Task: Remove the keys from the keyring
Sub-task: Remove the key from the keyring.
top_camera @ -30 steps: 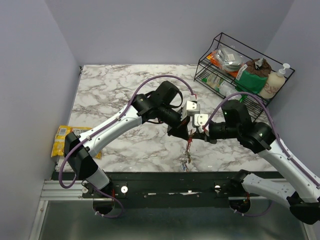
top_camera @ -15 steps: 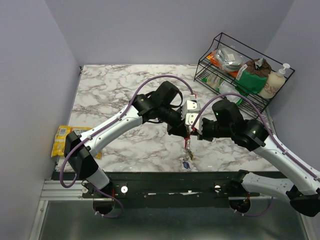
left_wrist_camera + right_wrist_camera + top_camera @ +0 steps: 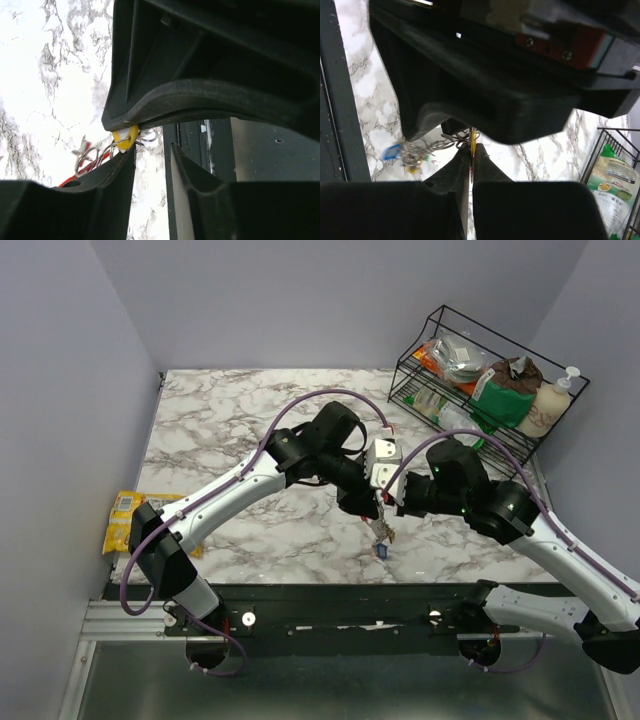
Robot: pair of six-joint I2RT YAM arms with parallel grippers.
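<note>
Both arms meet over the front middle of the white-and-grey marble table (image 3: 220, 420), wrists nearly touching.

The left gripper (image 3: 368, 508) (image 3: 152, 155) is released. Its wrist view shows clear daylight between the two black fingers (image 3: 107, 195), with nothing pinched between them.

The right gripper (image 3: 390, 510) (image 3: 471, 150) is clenched. Its two fingers are pressed together on the thin edge of the yellow plastic-tagged key (image 3: 472, 141), which stands upright in the pinch. In the left wrist view the same yellow tag (image 3: 125, 139) shows just at the tip of the left arm's near finger, tucked under the right arm's black housing.

The bunch of small keys with coloured plastic tags (image 3: 382, 536) hangs just below the two grippers, near the table's front edge. I cannot tell whether its lowest part touches the marble. The blue tag (image 3: 381, 551) (image 3: 391, 151) is lowest in the bunch, with thin wire split rings (image 3: 432, 146) strung between it and the pinched yellow key.

The red and grey metal clip keyring (image 3: 85, 169) shows only as a red sliver beside the left finger, with rings looped by it. Most of it is hidden.

A black wire rack (image 3: 480, 350) holding packets stands at the back right corner of the table, with a cream pump bottle (image 3: 552, 400) at its right end. Flat yellow snack packets lie on the table's front left edge.
</note>
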